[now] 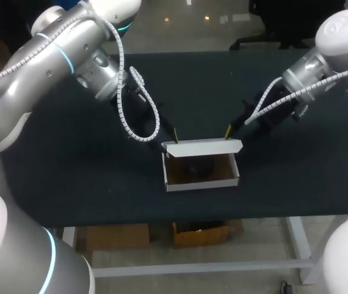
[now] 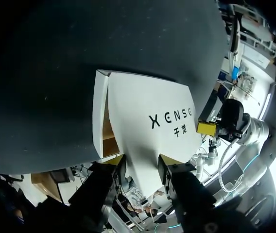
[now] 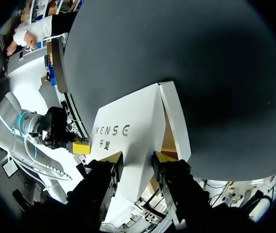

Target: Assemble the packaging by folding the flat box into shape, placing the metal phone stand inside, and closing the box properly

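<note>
- Left tool (image 2: 142, 166) is released: its two fingers (image 2: 120, 170) stand apart. The inner tip rests against the printed outer face of the lid (image 2: 152, 111), near its free edge, and the outer tip is past the lid's side edge, so nothing is pinched between them.
- Right tool (image 3: 136, 158) is released as well, with its fingers (image 3: 163, 158) parted. Its inner tip lies on that same printed face, from the same side as the left tool.
- The two tools sit near opposite ends of the lid's free edge, with a stretch of bare white card between them.
- Each wrist view shows the other arm's yellow tip just beside the lid's far corner.
- Just ahead of and below both tools, the box (image 1: 201, 184) stands on the dark bench (image 1: 70, 171). It is white outside and brown within, and its walls are folded up.
- The lid rises from the wall nearest the tools. It is partly raised and tilted, neither thrown fully back nor laid flat on the box.
- In the head view the opening is uncovered. In both wrist views a sliver of brown interior shows between the lid and a side wall, beside each tool.
- A dark item (image 1: 193, 166) lies on the brown floor inside the box, under the lid's edge and below the tools. It is too dim for its form to be made out.
</note>
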Tool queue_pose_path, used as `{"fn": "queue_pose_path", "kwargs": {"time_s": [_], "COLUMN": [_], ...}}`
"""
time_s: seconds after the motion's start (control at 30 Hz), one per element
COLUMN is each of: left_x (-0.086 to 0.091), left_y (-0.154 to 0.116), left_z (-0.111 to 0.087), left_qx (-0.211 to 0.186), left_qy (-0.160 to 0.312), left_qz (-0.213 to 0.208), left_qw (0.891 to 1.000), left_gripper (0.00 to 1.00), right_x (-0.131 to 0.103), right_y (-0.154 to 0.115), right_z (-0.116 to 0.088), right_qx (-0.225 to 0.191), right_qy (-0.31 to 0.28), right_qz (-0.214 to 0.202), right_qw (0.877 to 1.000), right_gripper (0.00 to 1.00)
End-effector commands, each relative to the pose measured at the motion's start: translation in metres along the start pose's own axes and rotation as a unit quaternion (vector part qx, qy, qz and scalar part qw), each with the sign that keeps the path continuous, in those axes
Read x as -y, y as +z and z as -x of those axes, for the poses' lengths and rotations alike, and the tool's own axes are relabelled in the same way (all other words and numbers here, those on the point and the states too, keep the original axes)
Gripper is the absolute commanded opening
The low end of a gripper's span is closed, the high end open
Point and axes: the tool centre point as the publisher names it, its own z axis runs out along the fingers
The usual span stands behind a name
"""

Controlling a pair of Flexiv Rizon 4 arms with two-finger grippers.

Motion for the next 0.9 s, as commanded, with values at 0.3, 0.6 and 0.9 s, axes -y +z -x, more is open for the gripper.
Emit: {"fn": "queue_pose_path", "kwargs": {"time_s": [0.3, 0.6, 0.9], "left_x": [0.012, 0.015, 0.014], "left_y": [0.006, 0.009, 0.015], "left_z": [-0.009, -0.008, -0.005], "left_qx": [0.004, 0.002, 0.003], "left_qy": [0.005, 0.006, 0.009], "left_qz": [0.014, 0.017, 0.021], "left_qw": [1.000, 1.000, 1.000], "left_gripper": [0.44, 0.42, 0.42], "right_x": [-0.004, -0.005, -0.005], "right_y": [0.006, 0.008, 0.010], "right_z": [-0.005, -0.003, 0.002], "right_qx": [0.002, 0.003, 0.002], "right_qy": [0.000, 0.001, 0.002], "right_qz": [-0.007, -0.007, -0.011], "right_qw": [1.000, 1.000, 1.000], "right_gripper": [0.37, 0.37, 0.37]}}
